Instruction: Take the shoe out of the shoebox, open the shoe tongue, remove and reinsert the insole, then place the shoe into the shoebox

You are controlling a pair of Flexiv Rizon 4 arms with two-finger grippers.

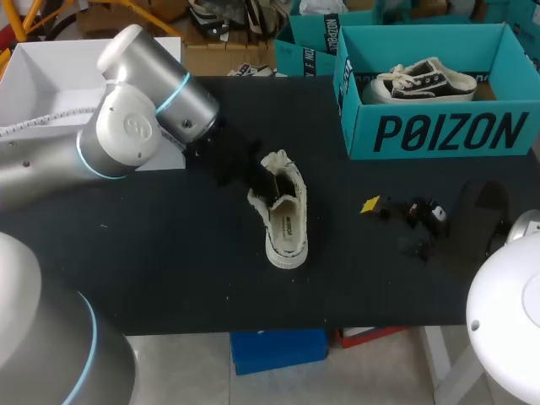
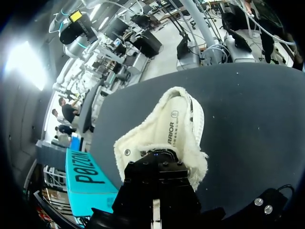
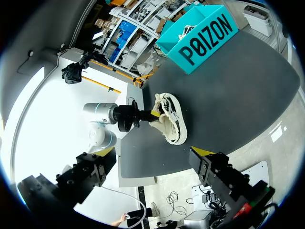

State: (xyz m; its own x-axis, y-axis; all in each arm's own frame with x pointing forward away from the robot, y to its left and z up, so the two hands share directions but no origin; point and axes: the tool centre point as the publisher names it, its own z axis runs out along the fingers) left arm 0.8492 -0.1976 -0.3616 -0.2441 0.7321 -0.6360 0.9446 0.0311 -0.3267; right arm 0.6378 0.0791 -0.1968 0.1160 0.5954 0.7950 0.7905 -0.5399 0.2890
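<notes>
A cream shoe (image 1: 284, 218) lies in the middle of the black table, heel toward the front edge, its tongue flap raised at the far end. My left gripper (image 1: 245, 169) is at that far end and is shut on the shoe's cloth edge. In the left wrist view the shoe (image 2: 167, 129) lies straight ahead of the left gripper (image 2: 159, 160), whose fingertips are hidden. The right wrist view shows a yellow tip of the left gripper (image 3: 151, 115) against the shoe (image 3: 169, 119). My right gripper (image 1: 388, 226) stands open to the shoe's right, with nothing between its fingers (image 3: 206, 157).
The teal shoebox (image 1: 439, 131) stands at the back right and holds a black and white shoe (image 1: 426, 80). A second teal box (image 1: 308, 42) is behind it. A white box (image 1: 51, 76) sits at the back left. The left arm's elbow (image 1: 135, 122) hangs over that corner.
</notes>
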